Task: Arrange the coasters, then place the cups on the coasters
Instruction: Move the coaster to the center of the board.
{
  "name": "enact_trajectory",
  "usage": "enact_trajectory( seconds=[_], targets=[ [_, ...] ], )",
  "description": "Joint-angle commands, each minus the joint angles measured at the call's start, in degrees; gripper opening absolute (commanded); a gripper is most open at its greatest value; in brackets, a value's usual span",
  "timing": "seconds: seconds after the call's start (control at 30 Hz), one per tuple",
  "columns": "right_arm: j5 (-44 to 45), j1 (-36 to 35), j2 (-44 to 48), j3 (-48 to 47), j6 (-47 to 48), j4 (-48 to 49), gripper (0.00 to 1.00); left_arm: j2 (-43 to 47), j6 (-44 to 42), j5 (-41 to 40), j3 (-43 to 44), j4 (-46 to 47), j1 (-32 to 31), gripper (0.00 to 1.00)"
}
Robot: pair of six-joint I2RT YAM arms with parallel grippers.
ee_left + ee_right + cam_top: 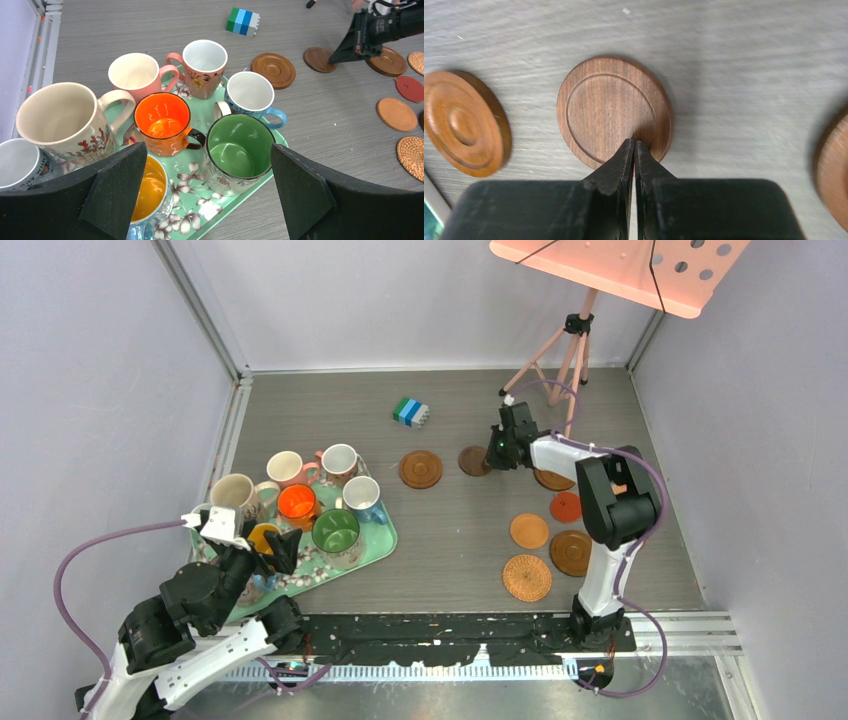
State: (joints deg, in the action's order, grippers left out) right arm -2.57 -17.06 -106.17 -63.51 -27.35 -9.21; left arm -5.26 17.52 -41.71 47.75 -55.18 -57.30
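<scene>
Here, nearest the bottom of the overhead view, we see the left gripper (pixel 262 545) at lower left, hovering over the near end of the mint-green tray (pixel 385 540), its fingers (pixel 115 187) spread wide with nothing between them. In the left wrist view the mugs stand upright on that tray, mouths up: the yellow-inside mug (pixel 150 195) just under the left finger, the green-inside mug (pixel 240 150) between the fingers with its handle partly showing at its upper left, the orange-inside mug (pixel 162 122) with its black handle pointing to the right of the frame, the cream mug (pixel 62 120) at left, then the blue mug (pixel 250 95), the pink mug (pixel 135 75) and the mauve mug (pixel 205 62) farther up.

At lower right of the overhead view lie flat the wicker coaster (pixel 527 577), a dark wood coaster (pixel 570 552), a tan coaster (pixel 529 531) and a red coaster (pixel 565 507). Round discs, they show no long axis.

Farther up, near mid-frame, the right gripper (pixel 497 453) sits over the walnut coaster (pixel 614 112); its fingers (pixel 616 170) are pressed together, tips at the disc's near rim. We cannot tell whether they pinch it. A ringed brown coaster (pixel 421 469) lies to its left. Beyond, the toy block (pixel 410 412) rests near the stand (pixel 565 350).
</scene>
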Motion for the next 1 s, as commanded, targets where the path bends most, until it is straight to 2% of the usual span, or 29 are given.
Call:
enact_trajectory(
  seconds=[0.0,0.17,0.43,0.97],
  targets=[
    [3.5,0.7,5.3,6.3,2.1,-4.5,0.10,0.3,-0.6,0.1,-0.1,1.0,-0.1,0.98],
    [3.3,0.7,9.6,11.4,1.1,-5.3,0.11,0.2,-0.7,0.2,-0.1,1.0,0.0,0.98],
    [9.2,0.9,15.3,14.0,-2.1,-11.9,0.09,0.5,-0.8,0.3,-0.2,1.2,0.0,0.98],
    [12.4,2.3,15.9,14.6,-1.7,-12.0,0.08,0.9,-0.7,0.5,-0.1,1.1,0.0,0.98]
  ],
)
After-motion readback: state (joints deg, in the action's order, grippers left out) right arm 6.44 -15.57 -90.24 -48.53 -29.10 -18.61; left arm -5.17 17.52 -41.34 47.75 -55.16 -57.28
